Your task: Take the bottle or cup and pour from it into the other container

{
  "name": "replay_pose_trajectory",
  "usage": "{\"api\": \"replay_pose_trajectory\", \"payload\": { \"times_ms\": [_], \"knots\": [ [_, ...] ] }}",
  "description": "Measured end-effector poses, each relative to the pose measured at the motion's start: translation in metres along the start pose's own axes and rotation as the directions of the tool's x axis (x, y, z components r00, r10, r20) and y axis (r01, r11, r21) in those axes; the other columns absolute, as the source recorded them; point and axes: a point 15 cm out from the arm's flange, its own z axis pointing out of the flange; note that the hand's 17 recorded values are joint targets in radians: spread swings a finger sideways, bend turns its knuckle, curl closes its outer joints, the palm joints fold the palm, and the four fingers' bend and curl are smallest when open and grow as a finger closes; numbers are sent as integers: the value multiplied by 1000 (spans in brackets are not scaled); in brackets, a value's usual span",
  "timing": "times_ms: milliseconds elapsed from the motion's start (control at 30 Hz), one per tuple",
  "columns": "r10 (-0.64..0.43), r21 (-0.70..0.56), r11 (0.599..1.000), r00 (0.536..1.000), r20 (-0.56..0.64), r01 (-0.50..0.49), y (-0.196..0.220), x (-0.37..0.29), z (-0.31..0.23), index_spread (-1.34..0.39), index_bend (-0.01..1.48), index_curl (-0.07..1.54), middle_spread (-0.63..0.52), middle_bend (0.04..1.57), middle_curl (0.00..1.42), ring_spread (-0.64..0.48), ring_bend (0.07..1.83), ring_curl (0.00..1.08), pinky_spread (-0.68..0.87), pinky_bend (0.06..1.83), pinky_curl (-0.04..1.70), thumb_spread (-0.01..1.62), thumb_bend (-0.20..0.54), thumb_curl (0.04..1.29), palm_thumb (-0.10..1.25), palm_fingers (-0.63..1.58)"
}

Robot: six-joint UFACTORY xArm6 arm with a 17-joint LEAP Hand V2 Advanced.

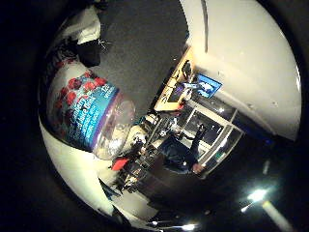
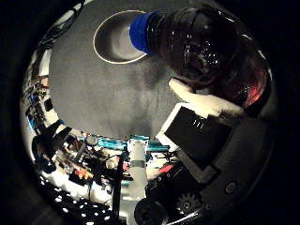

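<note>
A clear plastic bottle with a blue cap and a red-and-blue label lies tilted in my hand, very close to the palm. White and black fingers curl round its body. The bottle's capped mouth points toward a grey bowl with a pale rim that stands on the dark grey table. The cap overlaps the bowl's rim in the thumb side view. The bottle's clear base end shows in the little finger side view.
The dark grey table spreads around the bowl. Beyond its edge lies a cluttered room with desks, a lit screen and a white post.
</note>
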Motion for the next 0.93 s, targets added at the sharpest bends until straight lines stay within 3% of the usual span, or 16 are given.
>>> {"api": "replay_pose_trajectory", "payload": {
  "times_ms": [933],
  "knots": [
    [67,3,998,998,0,-67,-6,-1,4,-209,1163,843,-120,1364,802,-254,1269,889,-236,1278,967,406,-23,938,1002,1114]
  ]
}}
